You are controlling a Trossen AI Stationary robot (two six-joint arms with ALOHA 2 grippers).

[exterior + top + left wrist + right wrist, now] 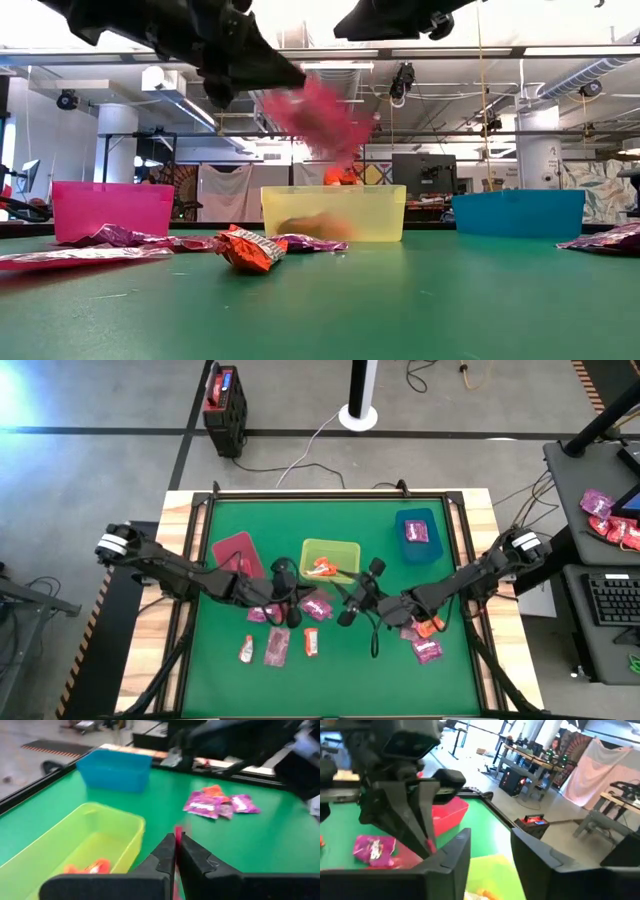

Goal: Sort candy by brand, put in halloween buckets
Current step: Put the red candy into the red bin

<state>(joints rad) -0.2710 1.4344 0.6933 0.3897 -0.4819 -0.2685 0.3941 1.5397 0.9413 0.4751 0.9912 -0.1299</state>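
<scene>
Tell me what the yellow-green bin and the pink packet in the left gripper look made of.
Yellow-green bin: likely thin translucent plastic; an orange shape shows through its wall. Pink packet, pinched in the left gripper: probably flexible plastic or foil film, crinkled.

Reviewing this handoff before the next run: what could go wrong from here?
1. The left claw pinches the pink packet only by an edge; it could slip out before reaching a bin.
2. Both claws crowd over the yellow-green bin; the right claw, open, could clip the left arm.
</scene>
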